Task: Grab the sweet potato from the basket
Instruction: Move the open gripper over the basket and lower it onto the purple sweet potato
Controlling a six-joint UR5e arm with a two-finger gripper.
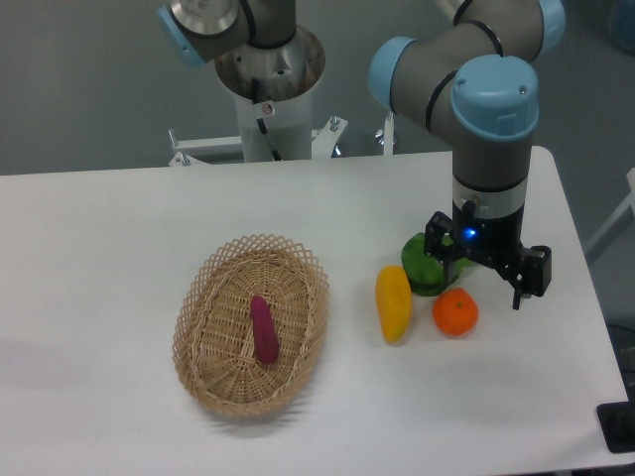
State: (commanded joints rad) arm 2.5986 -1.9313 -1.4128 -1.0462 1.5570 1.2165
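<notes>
White worktop (119, 228) fills our view before a grey wall. We see the sweet potato (264, 330) lying in the middle of the wicker basket (203, 288). Our jaws (488, 270) stand apart and hold nothing, hanging well right of the basket over a green vegetable (422, 268), near the orange (455, 311) and yellow fruit (393, 302).

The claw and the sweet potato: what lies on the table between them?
In the camera view, the yellow fruit and the basket rim lie between the claw and the sweet potato.
</notes>
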